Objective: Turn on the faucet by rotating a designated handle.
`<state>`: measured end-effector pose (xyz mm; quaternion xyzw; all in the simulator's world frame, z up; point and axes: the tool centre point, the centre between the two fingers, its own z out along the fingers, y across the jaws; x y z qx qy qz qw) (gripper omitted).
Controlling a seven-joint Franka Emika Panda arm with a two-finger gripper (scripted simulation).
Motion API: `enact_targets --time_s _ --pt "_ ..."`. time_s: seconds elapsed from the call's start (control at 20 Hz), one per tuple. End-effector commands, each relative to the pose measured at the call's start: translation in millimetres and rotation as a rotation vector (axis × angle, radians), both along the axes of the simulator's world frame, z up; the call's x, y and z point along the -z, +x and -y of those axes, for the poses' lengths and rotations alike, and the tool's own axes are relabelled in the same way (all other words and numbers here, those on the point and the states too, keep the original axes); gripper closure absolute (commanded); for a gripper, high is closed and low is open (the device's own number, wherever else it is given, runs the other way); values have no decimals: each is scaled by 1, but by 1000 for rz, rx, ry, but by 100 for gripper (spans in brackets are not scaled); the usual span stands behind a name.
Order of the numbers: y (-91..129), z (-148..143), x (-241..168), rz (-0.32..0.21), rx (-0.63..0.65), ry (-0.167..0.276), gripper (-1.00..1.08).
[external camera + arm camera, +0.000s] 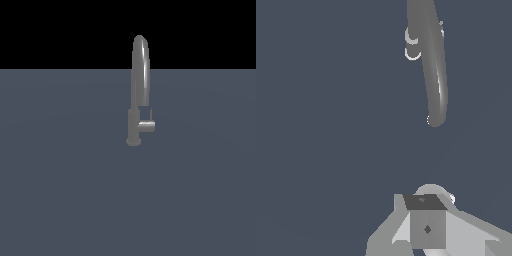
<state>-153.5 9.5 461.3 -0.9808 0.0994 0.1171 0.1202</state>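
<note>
The faucet [138, 90] stands upright on the grey floor in the middle of the exterior view, its arched spout rising over a thicker base column. The handle [147, 125] is a short stub jutting level from that column toward the exterior view's right. No arm or gripper shows in the exterior view. In the wrist view I look down on the faucet [433, 70] from above, and its spout covers most of the base. My gripper [427, 227] sits apart from the spout tip, with free floor between. Its fingers appear as one block with no gap, holding nothing.
The faucet stands on a flat blue-grey floor [65, 190] that runs back to a black backdrop. Pale ring-shaped parts [412, 46] show beside the spout in the wrist view; I cannot tell which belongs to the handle.
</note>
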Motion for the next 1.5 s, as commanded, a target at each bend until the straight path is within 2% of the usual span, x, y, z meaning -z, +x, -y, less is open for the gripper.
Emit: enact_targets --time_s 0.0,0.75,1.45 --pt "15 2 4 -34 34 31 108" --pt "99 24 44 -246 237 226 108" --pt "166 52 104 -458 438 426 108"
